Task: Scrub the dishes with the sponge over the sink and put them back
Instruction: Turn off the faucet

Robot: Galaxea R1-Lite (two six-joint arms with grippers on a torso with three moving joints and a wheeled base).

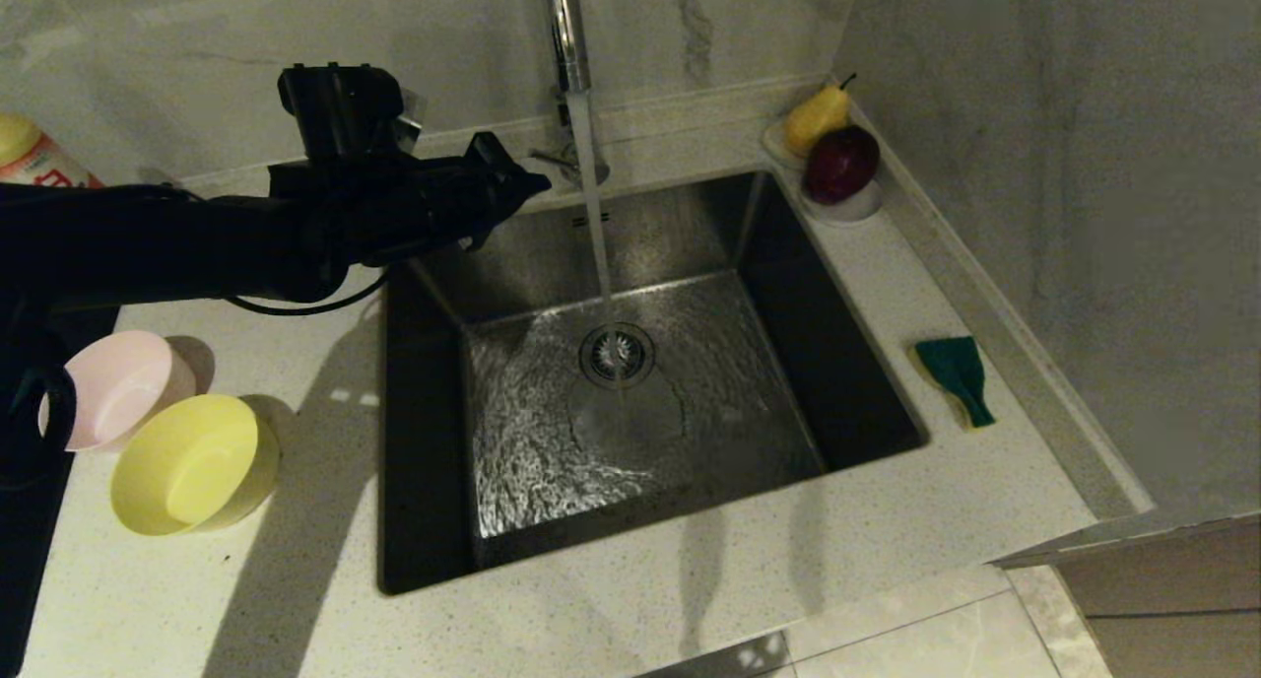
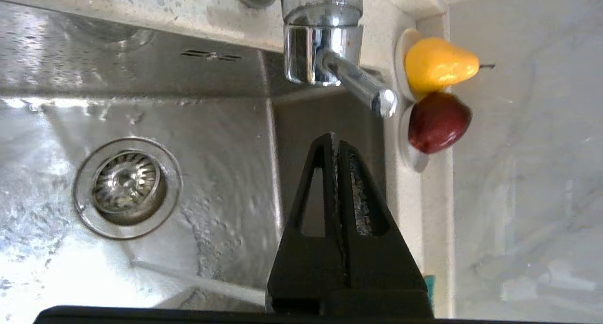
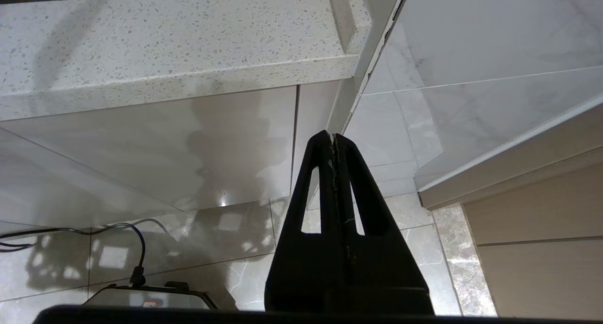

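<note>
Speckled white worktop (image 1: 690, 599) framed the steel sink (image 1: 630, 402), where water ran from the chrome tap (image 1: 566, 28) onto the sink floor just in front of the drain strainer (image 1: 617, 354). Your left tool (image 1: 532, 180) hung over the sink's far left corner, its fingers (image 2: 351, 192) pressed together on nothing, pointing toward the tap. Your right tool (image 3: 333, 138), likewise closed and empty, hung parked below the worktop's edge, above the floor. On the sink's left sat the yellow bowl (image 1: 192, 466) touching the pink bowl (image 1: 118, 387); the sponge (image 1: 956, 377), green face up, lay on the right. A pear (image 1: 816, 116) and dark red fruit (image 1: 840, 163) sat on separate white dishes (image 1: 847, 208) in the far corner.
</note>
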